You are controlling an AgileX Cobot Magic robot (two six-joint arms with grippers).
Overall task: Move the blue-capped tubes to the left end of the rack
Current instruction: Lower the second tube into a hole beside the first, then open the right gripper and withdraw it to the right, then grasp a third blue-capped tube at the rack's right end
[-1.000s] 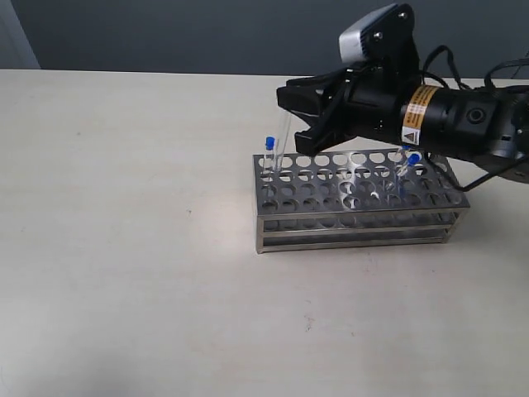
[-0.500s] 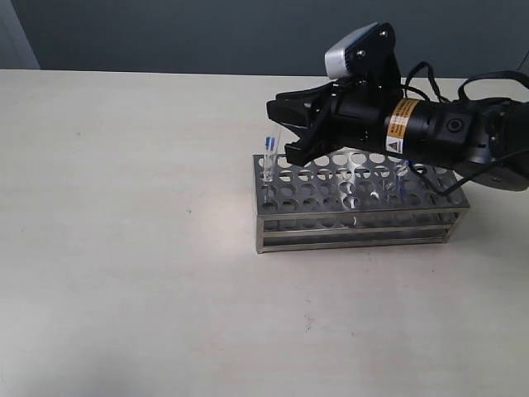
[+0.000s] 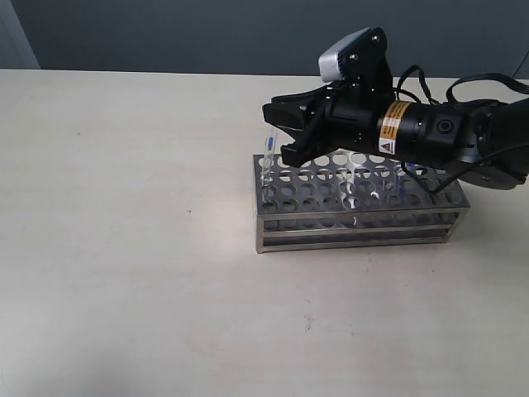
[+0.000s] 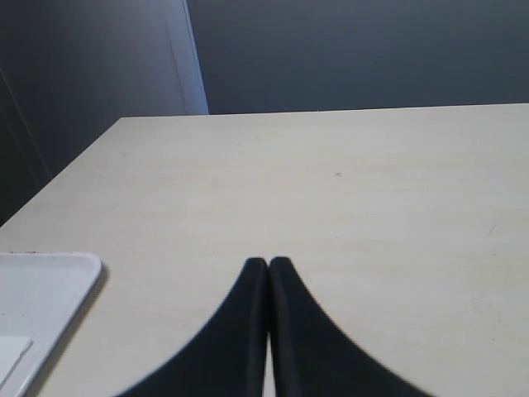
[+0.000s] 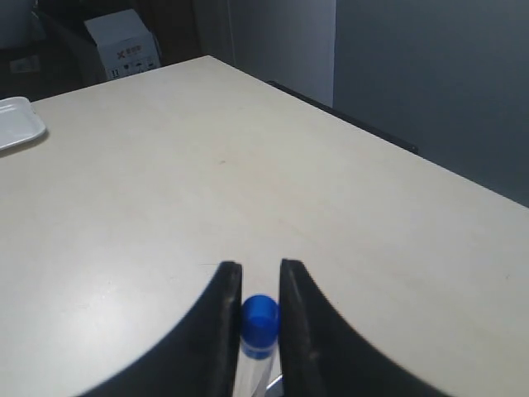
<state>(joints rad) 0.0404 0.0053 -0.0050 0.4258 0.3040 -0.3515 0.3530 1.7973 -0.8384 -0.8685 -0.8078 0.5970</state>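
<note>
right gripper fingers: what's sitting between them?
A blue-capped tube, its cap pinched between the fingers of the right gripper. The right wrist view shows it plainly; in the exterior view the gap is hidden.

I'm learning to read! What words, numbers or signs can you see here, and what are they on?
Yellow-and-white label on the right arm: tiny print and warning triangles, too small to read.
White box behind the table: dark print, too blurred to read.
Rack: no writing visible.
</note>
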